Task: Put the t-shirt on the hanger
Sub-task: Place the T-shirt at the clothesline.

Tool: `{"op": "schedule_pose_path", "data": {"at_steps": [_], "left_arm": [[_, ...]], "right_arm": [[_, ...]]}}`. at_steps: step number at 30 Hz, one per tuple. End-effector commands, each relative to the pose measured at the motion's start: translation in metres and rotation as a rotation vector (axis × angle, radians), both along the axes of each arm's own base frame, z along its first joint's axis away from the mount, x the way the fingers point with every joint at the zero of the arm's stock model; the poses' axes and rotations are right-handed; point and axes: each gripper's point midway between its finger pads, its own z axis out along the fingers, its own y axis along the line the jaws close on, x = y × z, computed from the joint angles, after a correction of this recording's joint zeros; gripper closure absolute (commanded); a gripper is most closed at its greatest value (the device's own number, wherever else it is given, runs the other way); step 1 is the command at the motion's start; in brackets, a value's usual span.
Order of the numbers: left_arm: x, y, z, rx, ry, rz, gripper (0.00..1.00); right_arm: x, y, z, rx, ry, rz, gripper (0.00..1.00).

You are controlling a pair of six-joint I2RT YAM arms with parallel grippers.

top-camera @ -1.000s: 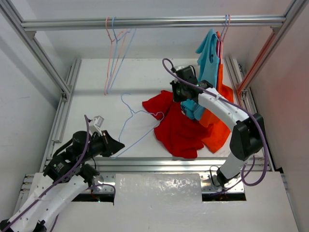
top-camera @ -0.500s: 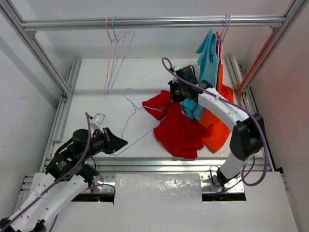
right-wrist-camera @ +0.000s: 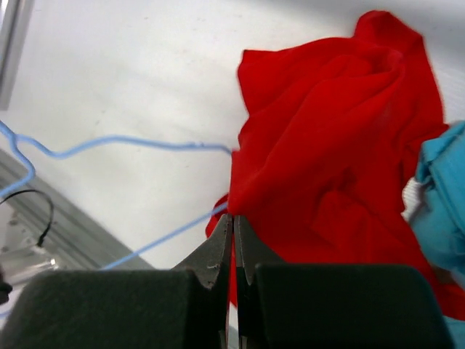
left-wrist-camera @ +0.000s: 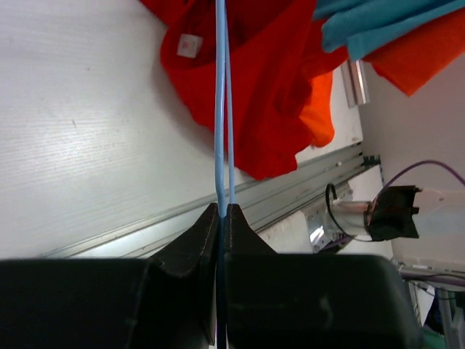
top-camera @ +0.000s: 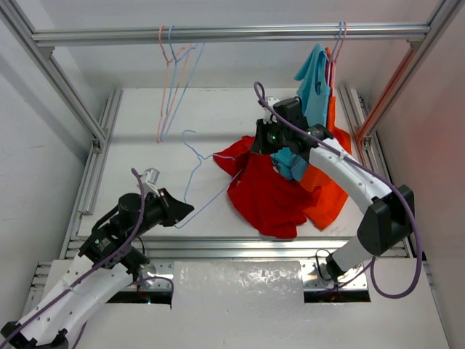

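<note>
**Top view**
- The left gripper (top-camera: pixel 180 211) is closed on the near corner of the hanger (top-camera: pixel 198 164).
- The hanger lies over the table (top-camera: pixel 138 123). Its hook points away from the arms. Its right end reaches the edge of the t-shirt (top-camera: pixel 267 198).
- The t-shirt is bunched at centre right of the table. Its upper left part is raised in the right gripper (top-camera: pixel 255 148), which is pinched shut on it.
- The t-shirt's right side touches an orange shirt (top-camera: pixel 328 190). A blue shirt (top-camera: pixel 314 81) hangs from the rail (top-camera: pixel 218 34) above it.
- Spare hangers (top-camera: pixel 171 80) hang at the rail's left.

**Left wrist view**
- The left gripper (left-wrist-camera: pixel 221 212) has its jaws shut on two hanger (left-wrist-camera: pixel 220 109) wires that run side by side away from it.
- The wires cross the t-shirt (left-wrist-camera: pixel 265 94) next to a white label (left-wrist-camera: pixel 189 45).
- The orange shirt (left-wrist-camera: pixel 407 67) and blue shirt (left-wrist-camera: pixel 378 20) lie beyond it.

**Right wrist view**
- The right gripper (right-wrist-camera: pixel 234 218) has its jaws closed on a fold of the t-shirt (right-wrist-camera: pixel 327 131).
- The hanger (right-wrist-camera: pixel 131 141) meets the cloth edge just beside the fingertips. Whether the wire is inside the cloth cannot be told.
- The blue shirt (right-wrist-camera: pixel 445 196) is at the right.
</note>
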Motion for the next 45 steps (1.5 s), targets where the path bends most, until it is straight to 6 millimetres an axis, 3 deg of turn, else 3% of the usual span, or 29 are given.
{"op": "schedule_pose_path", "data": {"at_steps": [1, 6, 9, 14, 15, 20, 25, 29, 32, 33, 35, 36, 38, 39, 43, 45], "left_arm": [[0.016, 0.006, 0.044, -0.075, -0.147, 0.083, 1.0], [0.016, -0.012, 0.078, -0.177, -0.247, -0.002, 1.0], [0.016, -0.019, 0.085, -0.204, -0.271, -0.036, 1.0], [0.013, -0.025, 0.088, -0.23, -0.286, -0.075, 1.0], [0.01, -0.028, 0.092, -0.247, -0.3, -0.095, 1.0], [-0.001, -0.03, 0.106, -0.284, -0.351, -0.145, 1.0], [-0.004, -0.036, 0.097, -0.266, -0.312, -0.187, 1.0], [-0.009, -0.041, 0.101, -0.299, -0.338, -0.232, 1.0], [-0.003, -0.038, 0.115, -0.309, -0.381, -0.197, 1.0], [-0.001, -0.036, 0.125, -0.308, -0.402, -0.182, 1.0], [0.007, -0.031, 0.134, -0.291, -0.408, -0.135, 1.0], [0.009, -0.03, 0.148, -0.29, -0.427, -0.124, 1.0], [0.017, -0.024, 0.155, -0.264, -0.43, -0.074, 1.0], [0.02, -0.021, 0.168, -0.253, -0.448, -0.052, 1.0], [0.037, -0.004, 0.178, -0.198, -0.453, 0.068, 1.0], [0.042, -0.002, 0.174, -0.189, -0.456, 0.094, 1.0]], "right_arm": [[-0.008, 0.012, 0.018, 0.103, -0.015, 0.04, 1.0], [-0.025, 0.034, 0.016, 0.151, 0.012, 0.116, 1.0], [-0.027, 0.043, 0.024, 0.175, 0.003, 0.131, 1.0], [-0.024, 0.045, 0.051, 0.204, -0.051, 0.129, 1.0], [-0.02, 0.044, 0.064, 0.201, -0.079, 0.118, 1.0], [-0.015, 0.044, 0.09, 0.207, -0.127, 0.112, 1.0], [-0.004, 0.031, 0.125, 0.173, -0.215, 0.036, 1.0], [-0.002, 0.051, 0.144, 0.2, -0.2, 0.127, 1.0], [-0.026, 0.079, 0.145, 0.223, -0.139, 0.28, 1.0], [-0.041, 0.097, 0.152, 0.261, -0.124, 0.378, 1.0], [-0.059, 0.109, 0.157, 0.282, -0.114, 0.474, 1.0], [-0.07, 0.115, 0.165, 0.299, -0.12, 0.515, 1.0], [-0.086, 0.12, 0.177, 0.338, -0.128, 0.586, 1.0], [-0.093, 0.12, 0.183, 0.352, -0.132, 0.608, 1.0], [-0.13, 0.121, 0.201, 0.406, -0.139, 0.745, 1.0], [-0.139, 0.121, 0.191, 0.404, -0.135, 0.758, 1.0]]}}
